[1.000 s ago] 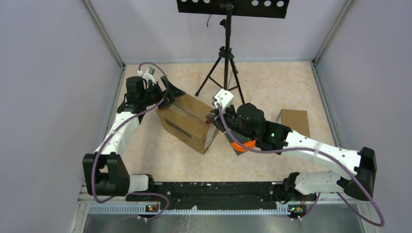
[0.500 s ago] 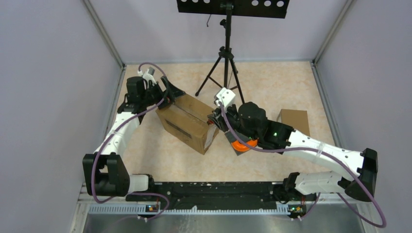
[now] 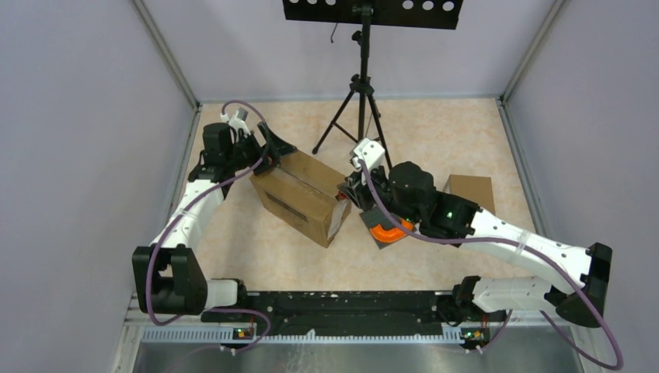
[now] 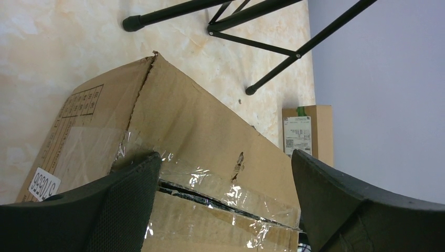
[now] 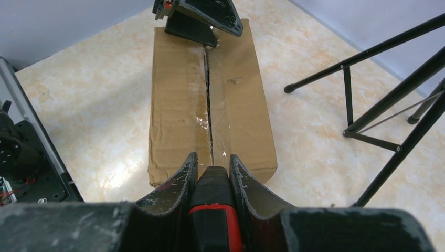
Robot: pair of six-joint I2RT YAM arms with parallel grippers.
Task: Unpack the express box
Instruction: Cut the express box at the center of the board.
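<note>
Top view: the express box point(image 3: 299, 198) lies left of table centre, with the left gripper point(image 3: 270, 158) on its 11 o'clock end and the right gripper point(image 3: 344, 193) at its 3 o'clock end. Left wrist view: the fingers point(image 4: 120, 205) are spread wide, straddling the box's taped seam point(image 4: 210, 184). Right wrist view: the fingers point(image 5: 178, 184) clamp a black-and-red cutter point(image 5: 212, 220), its tip at the seam's 6 o'clock end.

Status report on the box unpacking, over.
Left tool open, straddling brown cardboard box far end. Right tool shut on black-and-red cutter at taped seam. Flaps down. Black tripod beside, apart.
</note>
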